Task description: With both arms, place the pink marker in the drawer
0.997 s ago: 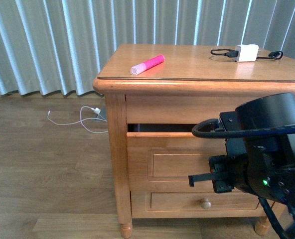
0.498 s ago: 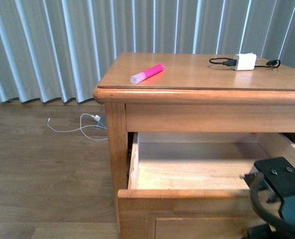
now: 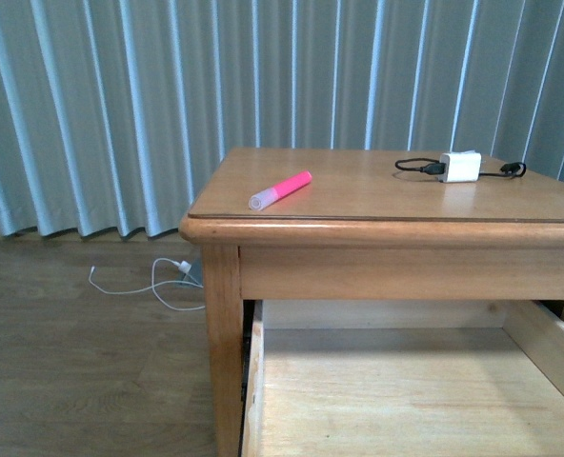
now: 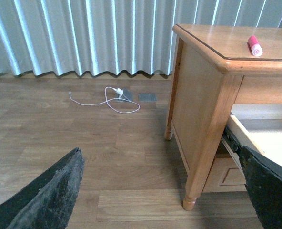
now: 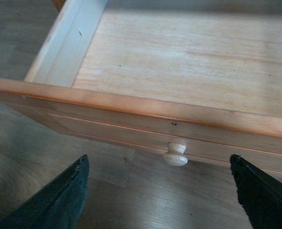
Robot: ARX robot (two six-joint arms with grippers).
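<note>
Finding the pink marker (image 3: pixel 280 189) on the nightstand top (image 3: pixel 387 200), cap toward 8 o'clock, above the open drawer (image 3: pixel 396 395), I judge my left gripper (image 4: pixel 160 157) nearer; it and my right gripper (image 5: pixel 158 162) gape empty.

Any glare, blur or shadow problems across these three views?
Front view: sharp, even light; pink marker crisp, mild sheen on the tabletop, shadow band at the back of the drawer. Left wrist view: left tool dark and soft-edged. Right wrist view: slightly soft overall, knob readable.
</note>
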